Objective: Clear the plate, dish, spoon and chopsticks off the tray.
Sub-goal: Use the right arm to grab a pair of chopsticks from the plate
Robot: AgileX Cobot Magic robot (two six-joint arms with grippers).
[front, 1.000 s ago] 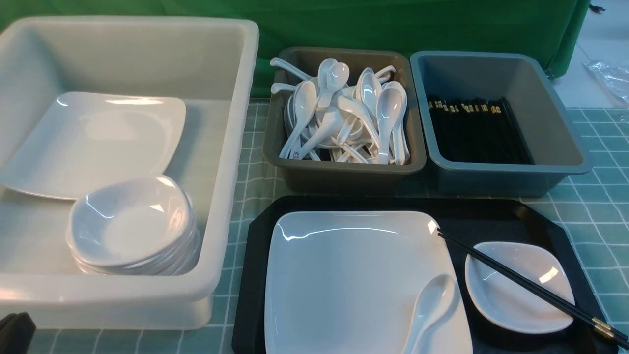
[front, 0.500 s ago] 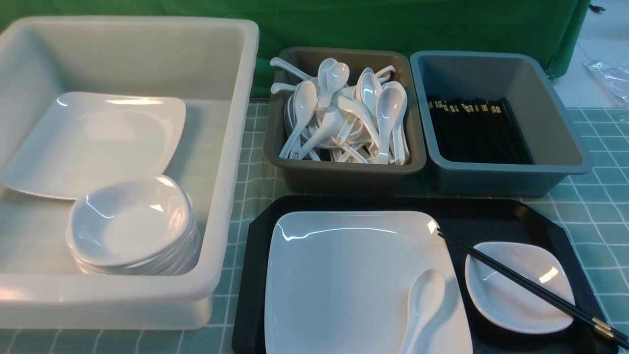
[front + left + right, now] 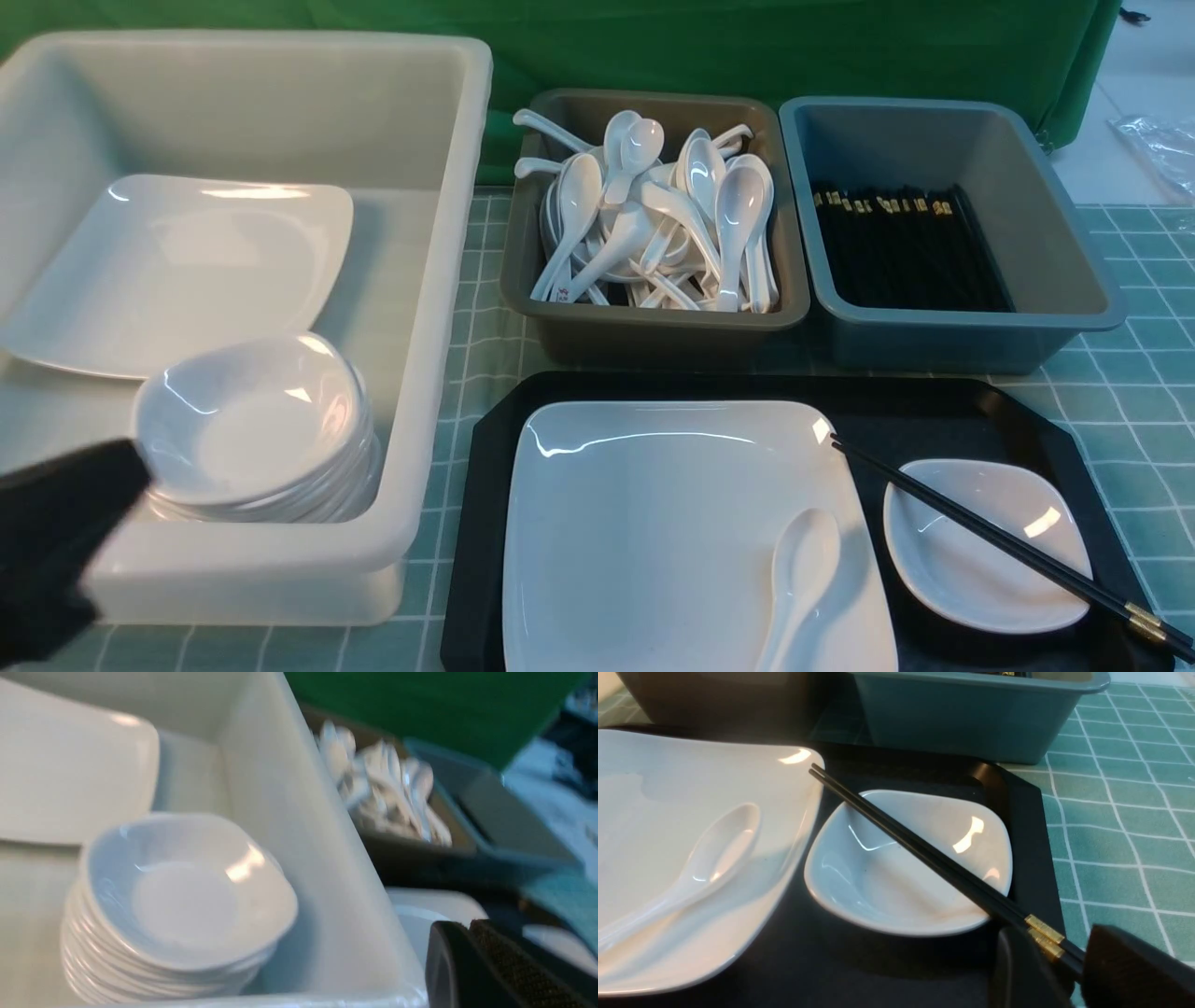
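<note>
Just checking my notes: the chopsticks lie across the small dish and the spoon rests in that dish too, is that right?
Not quite: the front view shows the spoon resting on the plate; the chopsticks do lie across the dish.

Left arm: a second ago it was only a dark sliver in the bottom-left corner of the front view, and half a second ago it was out of frame altogether. Now my left arm [image 3: 56, 541] fills the lower left as a big blurred black mass.
Cover: it now hides the left end of the white bin's [image 3: 280, 569] front wall, and its tip reaches the left edge of the stack of small dishes [image 3: 247, 429].
Spoon: the spoon [image 3: 803, 560] has shifted — its bowl lies slightly further left on the plate [image 3: 653, 532] than a second ago.
</note>
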